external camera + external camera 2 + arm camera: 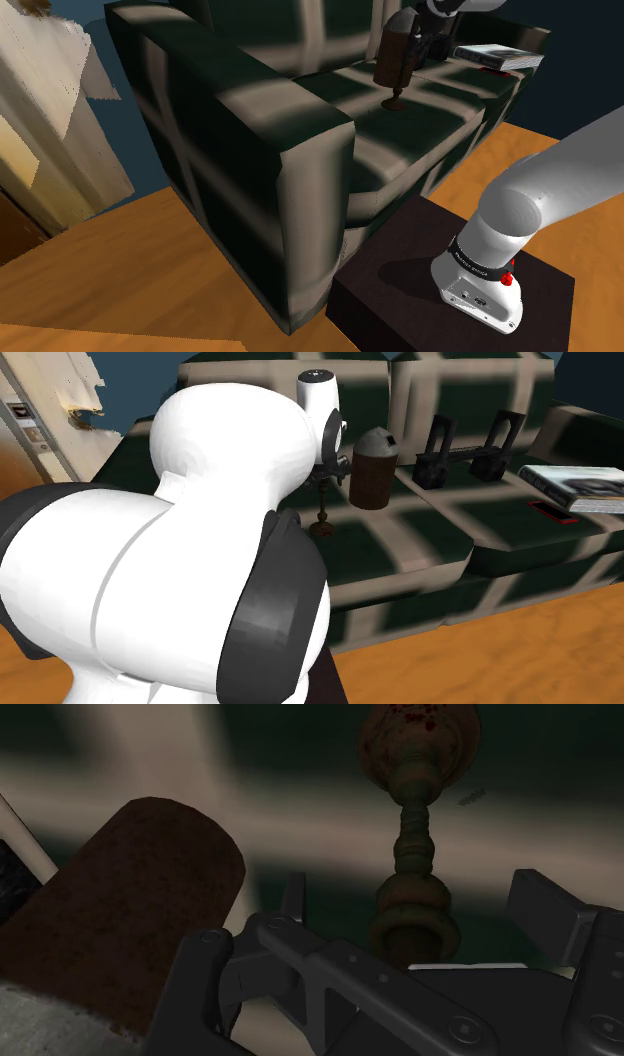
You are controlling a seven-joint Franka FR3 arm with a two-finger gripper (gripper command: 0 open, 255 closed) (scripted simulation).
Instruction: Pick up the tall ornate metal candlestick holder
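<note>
wrist view, candlestick (414, 854) stem between parted jaws

The white arm (200, 552) looms before the plaid sofa (430, 557); the thin candlestick (321, 517) stands just beside a brown canister (372, 477).

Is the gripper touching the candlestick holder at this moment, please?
Apart. In the wrist view the gripper straddles the candlestick holder, with a clear gap showing between its stem and each open finger.
</note>
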